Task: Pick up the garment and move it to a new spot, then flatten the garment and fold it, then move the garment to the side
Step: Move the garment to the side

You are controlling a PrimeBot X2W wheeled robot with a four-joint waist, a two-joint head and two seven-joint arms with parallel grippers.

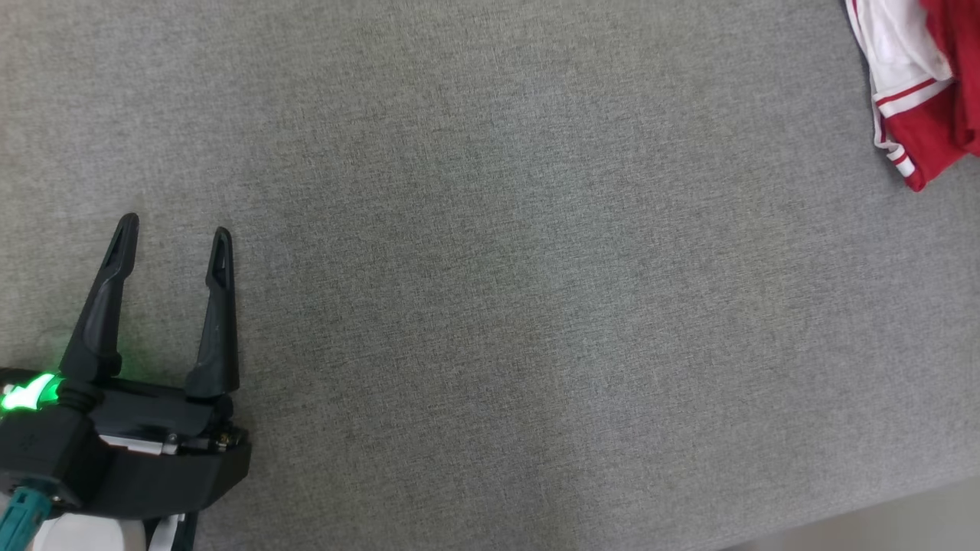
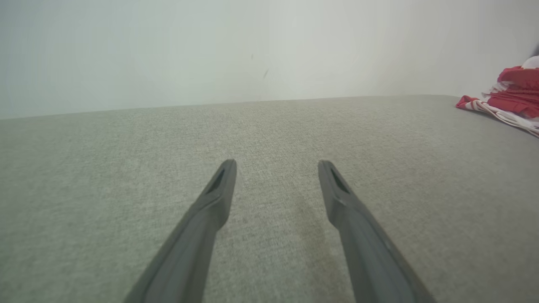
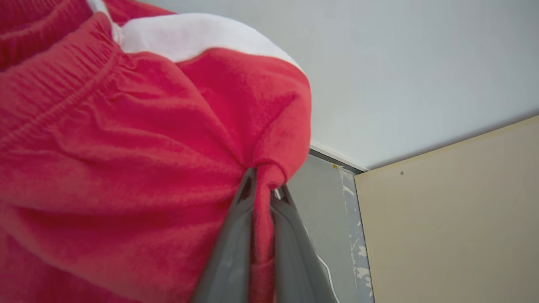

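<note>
Our worry is the hold itself: the right gripper (image 3: 264,185) is clamped on one thin pinch of red cloth, bunched into a knot between its fingers, and the rest of the red-and-white shorts (image 3: 126,147) bulges away from that single point. If the weight of the cloth pulls on the pinch during the carry, we judge it could slip out. Part of the fabric appears to rest on the grey surface (image 1: 490,306), so a low or quick move could drag it and tug the fold free. Hanging from one point also leaves the shorts crumpled (the elastic waistband is folded over on itself), which would make flattening harder.

In the head view the shorts lie at the frame's 1 o'clock corner, partly cut off by the edge. The left gripper (image 1: 175,228) sits at 8 o'clock with its fingers spread wide and nothing between them; from it the shorts lie toward 2 o'clock, well apart, with bare fabric surface between.
</note>
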